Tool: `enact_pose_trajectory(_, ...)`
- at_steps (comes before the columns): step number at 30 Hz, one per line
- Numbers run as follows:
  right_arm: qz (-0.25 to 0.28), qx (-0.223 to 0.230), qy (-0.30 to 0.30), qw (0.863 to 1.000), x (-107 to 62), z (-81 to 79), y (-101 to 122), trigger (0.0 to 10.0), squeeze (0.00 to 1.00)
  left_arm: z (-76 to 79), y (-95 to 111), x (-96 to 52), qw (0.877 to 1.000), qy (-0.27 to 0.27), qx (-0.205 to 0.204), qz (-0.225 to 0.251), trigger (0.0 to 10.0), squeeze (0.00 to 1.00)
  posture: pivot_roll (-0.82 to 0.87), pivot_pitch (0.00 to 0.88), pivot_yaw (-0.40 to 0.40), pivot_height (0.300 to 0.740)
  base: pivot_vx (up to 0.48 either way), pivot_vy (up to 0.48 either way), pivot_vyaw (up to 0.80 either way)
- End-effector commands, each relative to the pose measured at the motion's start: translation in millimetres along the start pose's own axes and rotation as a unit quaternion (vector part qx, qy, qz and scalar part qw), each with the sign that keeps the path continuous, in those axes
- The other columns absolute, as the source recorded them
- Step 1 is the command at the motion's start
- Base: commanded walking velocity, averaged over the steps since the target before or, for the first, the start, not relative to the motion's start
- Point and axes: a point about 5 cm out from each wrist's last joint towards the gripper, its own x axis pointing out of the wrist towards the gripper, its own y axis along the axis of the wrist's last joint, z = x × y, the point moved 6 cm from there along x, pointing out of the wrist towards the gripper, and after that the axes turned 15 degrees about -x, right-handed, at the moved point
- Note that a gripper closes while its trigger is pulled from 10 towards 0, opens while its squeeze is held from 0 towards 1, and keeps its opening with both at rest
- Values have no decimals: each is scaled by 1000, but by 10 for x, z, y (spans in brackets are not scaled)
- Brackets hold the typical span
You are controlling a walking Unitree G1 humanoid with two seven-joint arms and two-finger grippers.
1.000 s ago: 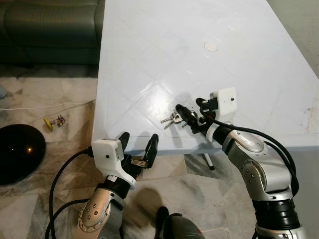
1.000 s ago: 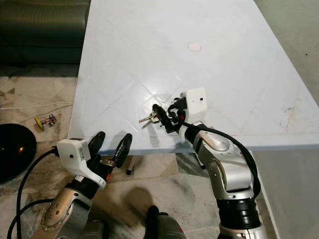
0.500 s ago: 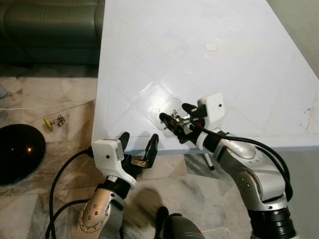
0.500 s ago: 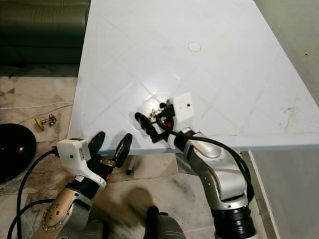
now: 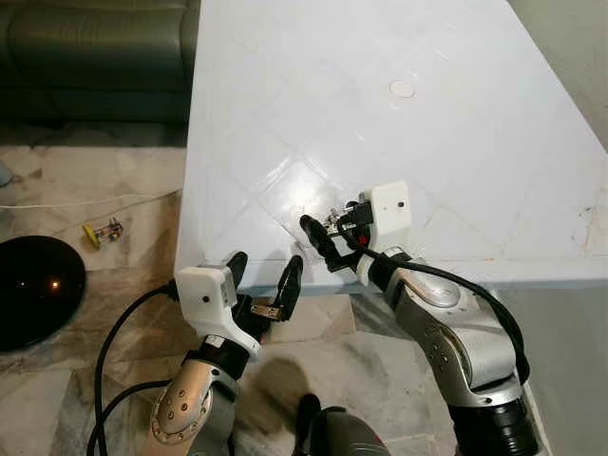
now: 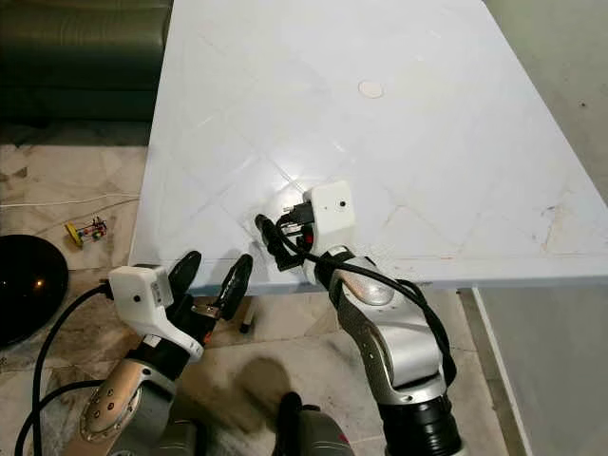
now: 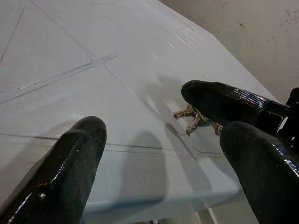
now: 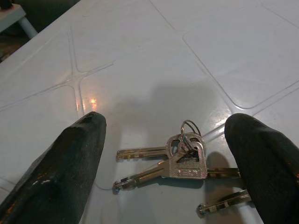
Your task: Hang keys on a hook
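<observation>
- Silver keys [image 8: 182, 158] on a small ring lie flat on the pale white desk [image 5: 427, 123], close to its near edge, on a diamond-shaped moulded panel line.
- Right wrist view: three or so key blades fan out from the ring; all rest on the desk surface, and none is lifted.
- Right tool [image 5: 332, 239] sits low over the desk at the keys. Its two black fingers [image 8: 56, 172] are spread wide, one on either side of the bunch, and they grasp nothing. One finger lies close beside the key blades; I cannot tell if it touches them.
- Left tool [image 5: 264, 277] is held just before the near edge of the desk, left of the right tool. Its fingers [image 7: 65, 172] are parted and empty.
- Left wrist view: the keys [image 7: 194, 119] show beyond the left tool's fingers, with a finger of the right tool directly above them.
- Round pale disc [image 5: 402, 88] lies on the desk, far from the keys, toward the far right.
- Floor is marbled tile. A black domed object [image 5: 33, 290] sits at the left, with a small yellow item [image 5: 103, 231] and a white cable [image 5: 85, 201] near it.
- Dark green sofa [image 5: 95, 47] stands at the far left, past the desk.
</observation>
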Motion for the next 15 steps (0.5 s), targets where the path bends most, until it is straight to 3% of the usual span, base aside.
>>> enact_pose_trajectory(1,-6,3,-13,1000,-10,0,-26,4863,0,-16,-229,-41,999,16,-26,-40,10000,0,182,311,-150,740,0,0,0)
enact_pose_trajectory(2,-8,5,-15,1000,-6,-3,-30,5137,0,-17,-228,-42,999,16,-26,-40,10000,0,182,311,-150,740,0,0,0)
enact_pose_trajectory(3,-9,5,-16,1000,0,-4,-32,4392,0,-15,-228,-39,999,16,-27,-39,10000,0,185,314,-151,740,0,0,0)
enact_pose_trajectory(5,-9,1,-21,1000,6,0,-31,4392,0,-14,-228,-38,999,16,-27,-39,10000,0,185,314,-151,740,0,0,0)
enact_pose_trajectory(6,-14,7,-23,1000,20,-15,-46,3020,0,-13,-229,-37,999,17,-27,-39,10000,0,185,314,-151,740,0,0,0)
enact_pose_trajectory(7,-13,9,-27,1000,23,-15,-43,235,0,-12,-227,-37,999,17,-27,-39,10000,0,186,317,-153,740,0,0,0)
enact_pose_trajectory(9,-16,13,-33,999,27,-15,-49,0,0,-11,-226,-37,999,17,-26,-39,10000,0,186,317,-153,740,0,0,0)
enact_pose_trajectory(11,-23,16,-33,999,34,-36,-70,392,0,-13,-225,-41,999,18,-26,-39,10000,0,186,317,-153,740,0,0,0)
enact_pose_trajectory(12,-24,13,-34,999,36,-42,-73,1255,0,-14,-225,-41,999,18,-26,-39,10000,0,186,317,-153,740,0,0,0)
enact_pose_trajectory(13,-27,9,-34,999,40,-51,-84,3686,0,-14,-225,-43,999,18,-27,-38,10000,0,186,317,-153,740,0,0,0)
enact_pose_trajectory(15,-33,-1,-38,999,46,-52,-104,5882,0,-12,-225,-45,999,18,-27,-39,10000,0,187,323,-155,740,0,0,0)
